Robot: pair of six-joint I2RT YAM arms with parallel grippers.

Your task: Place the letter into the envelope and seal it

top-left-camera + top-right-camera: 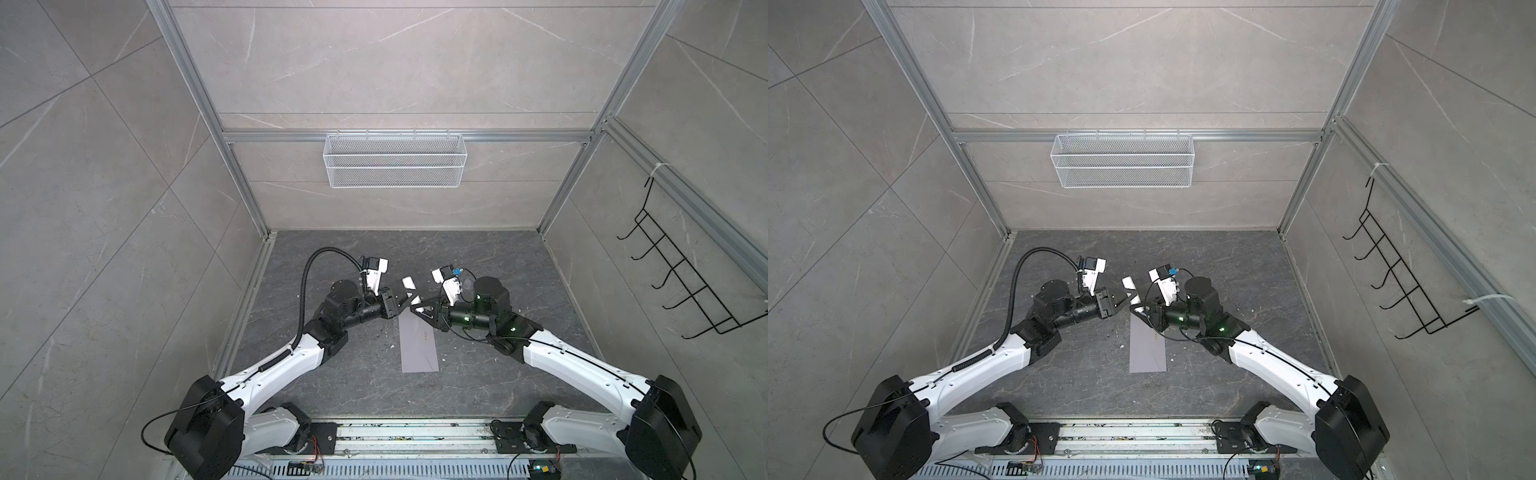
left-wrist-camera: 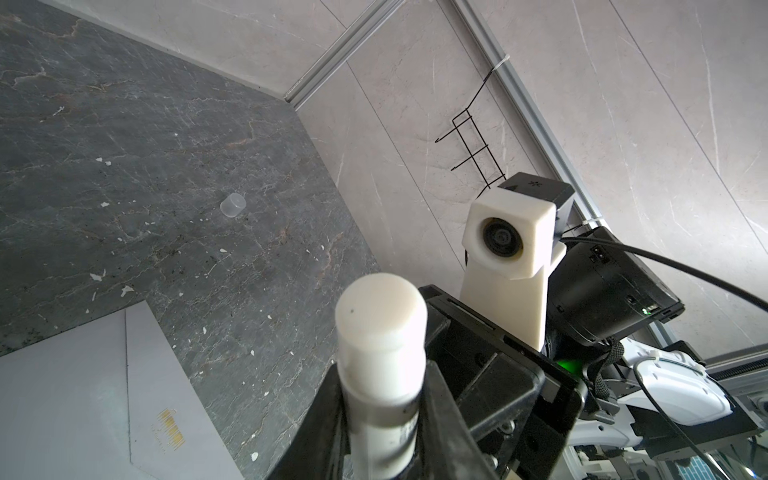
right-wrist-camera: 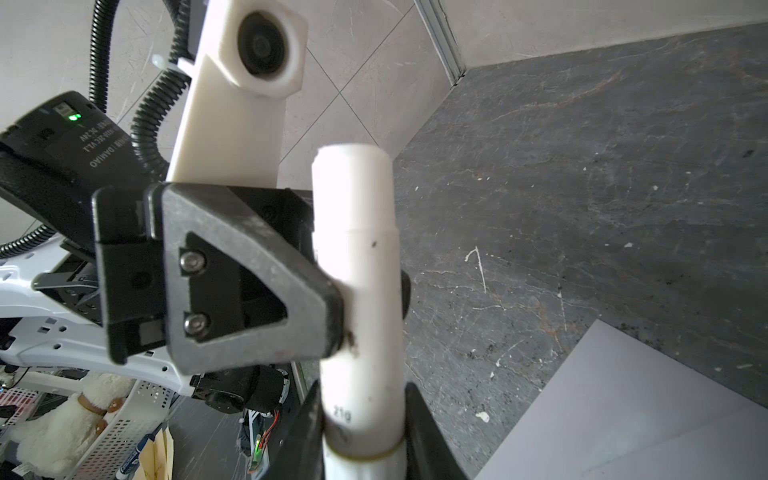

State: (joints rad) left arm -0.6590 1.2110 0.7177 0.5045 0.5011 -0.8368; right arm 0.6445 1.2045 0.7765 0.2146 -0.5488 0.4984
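The lavender-grey envelope (image 1: pixel 419 345) (image 1: pixel 1147 349) lies flat on the dark table, its long side running away from me, with a small orange mark (image 2: pixel 170 424) on its upper face. The letter is out of view. Above the envelope's far end, both grippers hold one white glue stick (image 1: pixel 409 283) (image 2: pixel 380 324) (image 3: pixel 357 249) off the table. My left gripper (image 1: pixel 405 300) (image 2: pixel 384 390) is shut on the stick's middle. My right gripper (image 1: pixel 417 309) (image 3: pixel 363 415) is shut on its lower end, with the fingers pressed against both sides.
A small clear cap (image 2: pixel 232 205) stands on the table beyond the envelope. A white mesh basket (image 1: pixel 395 160) hangs on the back wall and a black wire hook rack (image 1: pixel 681 270) on the right wall. White specks dot the tabletop.
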